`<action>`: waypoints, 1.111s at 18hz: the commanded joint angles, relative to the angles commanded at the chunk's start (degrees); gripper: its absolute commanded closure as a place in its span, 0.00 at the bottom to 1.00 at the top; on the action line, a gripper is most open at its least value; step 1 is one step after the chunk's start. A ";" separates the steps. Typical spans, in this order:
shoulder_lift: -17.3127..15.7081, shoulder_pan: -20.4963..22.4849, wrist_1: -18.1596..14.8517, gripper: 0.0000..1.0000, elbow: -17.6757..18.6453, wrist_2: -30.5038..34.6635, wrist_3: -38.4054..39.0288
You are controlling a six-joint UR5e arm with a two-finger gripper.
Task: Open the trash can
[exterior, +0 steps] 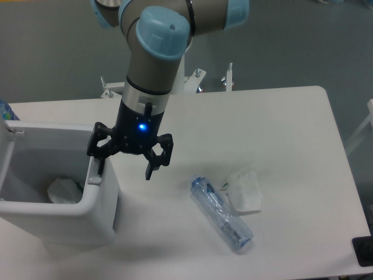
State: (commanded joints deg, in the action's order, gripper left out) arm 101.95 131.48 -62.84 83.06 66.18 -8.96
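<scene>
Overhead, fixed camera only. White bench filling most of view, grey floor beyond the far edge.

Trash can at near-left corner of bench: boxy white bin, rounded corners, lid up and swung to the far left, only a sliver of it visible at left frame edge. Interior exposed; crumpled white paper lying at the bottom. Grey push tab on the right rim of the can.

Pincer hanging over the right rim, black, blue light glowing on its body. Spread wide, nothing held. Left-side fingertip down at the push tab, seemingly touching it, contact not certain from this angle. Other fingertip out over bare bench, right of the can. Arm above: grey wrist, pale blue joint caps, reaching in from the top of frame.

Clear plastic bottle lying on its side right of the pincer, well apart from the can, angled toward the near-right. Crumpled clear plastic wrapper just beside the bottle, on its far-right side, touching or nearly so.

Dark object cut off at near-right edge. Metal brackets past the far bench edge.
</scene>
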 joint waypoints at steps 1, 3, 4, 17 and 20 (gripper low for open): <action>0.09 0.70 0.17 0.00 -0.09 0.09 -0.52; 0.26 3.51 1.57 0.00 0.17 0.53 -0.70; 0.44 4.56 2.63 0.00 0.35 1.40 -0.79; 6.85 17.85 -2.19 0.00 -0.36 11.51 -38.28; 7.20 18.99 -2.29 0.00 0.52 11.95 -46.64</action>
State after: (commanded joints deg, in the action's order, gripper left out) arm 109.16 150.47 -65.13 83.58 78.13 -55.61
